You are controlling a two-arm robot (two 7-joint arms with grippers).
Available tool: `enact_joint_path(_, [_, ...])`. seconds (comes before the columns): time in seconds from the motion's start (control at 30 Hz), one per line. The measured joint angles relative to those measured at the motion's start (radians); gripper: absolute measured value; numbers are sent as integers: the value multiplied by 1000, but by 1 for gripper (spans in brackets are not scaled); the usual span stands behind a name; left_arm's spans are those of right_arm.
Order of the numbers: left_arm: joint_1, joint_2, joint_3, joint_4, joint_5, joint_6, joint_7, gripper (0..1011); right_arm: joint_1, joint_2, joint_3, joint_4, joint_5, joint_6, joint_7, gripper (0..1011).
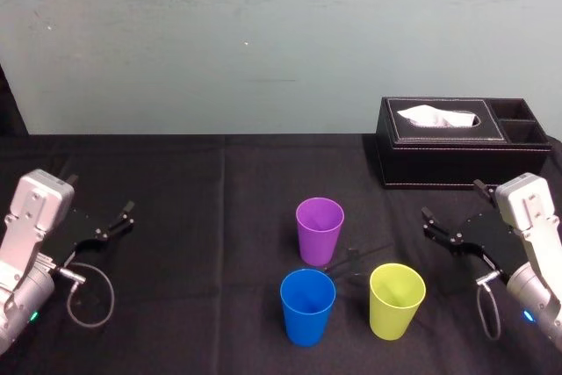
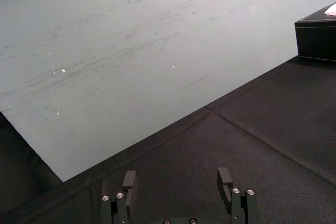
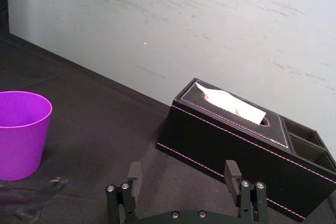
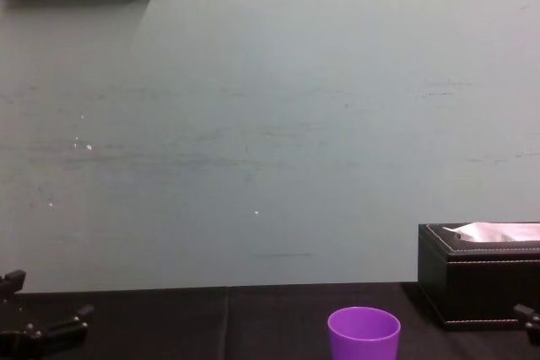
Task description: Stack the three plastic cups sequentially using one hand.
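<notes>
Plainly apart: three cups unstacked, both grippers wide and empty

Nearest the robot, the blue cup (image 1: pixel 307 305) stands upright on the black tablecloth (image 1: pixel 193 217), just in front of the purple cup (image 1: pixel 319 230) and slightly to its left. The yellow-green cup (image 1: pixel 396 300) stands equally near, in front of the purple cup and to its right, with a narrow gap between it and the blue one. All three are mouth-up. None touches another or sits inside another.

The left gripper (image 1: pixel 121 219) is well to the left of the purple cup, its fingers spread wide with nothing between them. The right gripper (image 1: pixel 451 199) is to the right of the purple cup and closer to it than the left one. Its fingers are likewise spread wide and hold nothing.

Behind the purple cup and to its right, the black tissue box (image 1: pixel 461 142) rests near the cloth's far edge, a white tissue poking from its slot. Farther back rises the pale green wall (image 1: pixel 263 41).
</notes>
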Motion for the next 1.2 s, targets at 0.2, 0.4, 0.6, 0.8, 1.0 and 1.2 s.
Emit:
enact_joint_path(0.2, [0,0,0,0,0,0,0,1000,0,0,0,0,0,0,0,1003])
enact_joint_path(0.4, [0,0,0,0,0,0,0,1000,0,0,0,0,0,0,0,1003])
enact_joint_path(0.6, [0,0,0,0,0,0,0,1000,0,0,0,0,0,0,0,1003])
enact_joint_path(0.8, [0,0,0,0,0,0,0,1000,0,0,0,0,0,0,0,1003])
enact_joint_path(1.0, [0,0,0,0,0,0,0,1000,0,0,0,0,0,0,0,1003])
enact_joint_path(1.2, [0,0,0,0,0,0,0,1000,0,0,0,0,0,0,0,1003])
